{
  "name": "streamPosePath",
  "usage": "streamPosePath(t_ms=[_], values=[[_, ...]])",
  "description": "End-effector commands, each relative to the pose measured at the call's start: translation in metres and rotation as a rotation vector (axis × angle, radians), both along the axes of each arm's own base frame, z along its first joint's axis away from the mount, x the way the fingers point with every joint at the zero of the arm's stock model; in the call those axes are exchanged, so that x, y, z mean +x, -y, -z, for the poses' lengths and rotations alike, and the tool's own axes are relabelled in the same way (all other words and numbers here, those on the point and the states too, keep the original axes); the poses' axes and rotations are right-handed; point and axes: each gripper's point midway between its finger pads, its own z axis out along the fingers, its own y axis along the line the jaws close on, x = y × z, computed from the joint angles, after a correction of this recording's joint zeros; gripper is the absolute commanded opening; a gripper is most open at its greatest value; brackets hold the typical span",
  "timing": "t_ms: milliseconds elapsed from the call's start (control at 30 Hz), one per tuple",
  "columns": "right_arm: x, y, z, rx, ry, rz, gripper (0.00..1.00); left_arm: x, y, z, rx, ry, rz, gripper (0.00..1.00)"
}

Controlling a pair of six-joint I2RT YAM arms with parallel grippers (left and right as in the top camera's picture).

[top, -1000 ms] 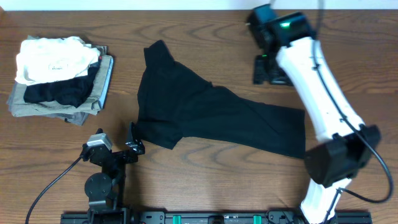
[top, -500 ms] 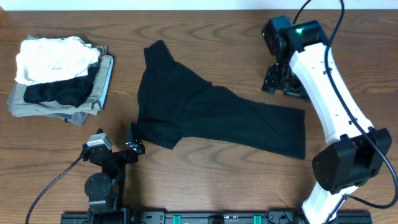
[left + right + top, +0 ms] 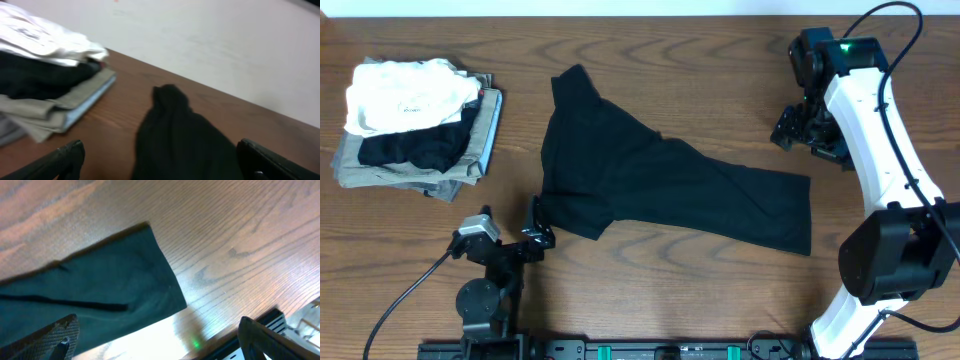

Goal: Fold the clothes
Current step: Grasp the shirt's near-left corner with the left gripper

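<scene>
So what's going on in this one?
Two robot arms are working on a black T-shirt that lies loosely on the wooden table, stretched out slantwise and creased rather than neatly folded. Neither arm is holding it. The right gripper is open over bare wood beyond the shirt's right end, and the left gripper is open by its near left edge. A stack of folded garments sits at the far left.

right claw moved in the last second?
Yes. Overhead, the right claw has swung rightward and slightly down-frame, judged against the large black short-sleeved fabric T-shirt, which lies unmoved.
</scene>
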Motion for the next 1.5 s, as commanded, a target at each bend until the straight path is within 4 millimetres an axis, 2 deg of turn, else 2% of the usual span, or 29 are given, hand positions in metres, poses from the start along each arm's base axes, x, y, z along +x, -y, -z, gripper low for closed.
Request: streamPosePath(t_ms=[0, 100, 200, 267, 333, 433, 533, 633, 733, 867, 1133, 1367, 1400, 1467], values=[[-0.003, 0.001, 0.005, 0.005, -0.028, -0.055, 0.99, -0.002, 0.029, -0.001, -0.047, 0.012, 0.165, 0.98], [0.0, 0.0, 0.008, 0.007, -0.014, -0.055, 0.99, -0.006, 0.039, -0.014, -0.046, 0.024, 0.225, 0.98], [0.007, -0.001, 0.009, 0.011, 0.014, -0.055, 0.99, -0.006, 0.039, -0.033, -0.005, 0.024, 0.228, 0.98], [0.01, -0.004, 0.01, 0.028, 0.024, -0.055, 0.99, -0.004, 0.038, -0.044, 0.048, -0.038, 0.23, 0.98], [0.01, -0.006, 0.01, 0.038, 0.028, -0.054, 0.99, -0.001, 0.032, -0.045, 0.069, -0.168, 0.202, 0.98], [0.011, -0.006, 0.01, 0.041, 0.029, -0.053, 0.99, 0.006, 0.019, -0.036, 0.098, -0.427, 0.155, 0.98], [0.01, -0.006, 0.01, 0.041, 0.028, -0.054, 0.99, 0.024, 0.017, -0.03, 0.123, -0.597, 0.182, 0.98], [0.01, -0.006, 0.01, 0.041, 0.024, -0.054, 0.99, 0.041, 0.016, -0.009, 0.101, -0.717, 0.192, 0.98], [0.008, -0.006, 0.01, 0.04, 0.018, -0.054, 0.99, 0.042, 0.016, 0.032, 0.074, -0.883, 0.205, 0.98], [0.006, -0.006, 0.01, 0.04, 0.006, -0.072, 0.99, 0.039, 0.016, 0.069, 0.051, -1.027, 0.217, 0.98], [0.008, -0.007, 0.01, 0.042, 0.01, -0.092, 0.99, 0.043, 0.016, 0.106, 0.1, -1.12, 0.275, 0.98], [0.01, -0.009, 0.01, 0.047, 0.018, -0.095, 0.99, 0.044, 0.023, 0.142, 0.052, -1.208, 0.318, 0.99], [0.01, -0.009, 0.01, 0.046, 0.016, -0.095, 0.99, 0.044, 0.023, 0.145, 0.048, -1.217, 0.322, 0.97], [0.01, -0.009, 0.01, 0.046, 0.015, -0.095, 0.99, 0.043, 0.023, 0.15, 0.047, -1.229, 0.324, 0.84]])
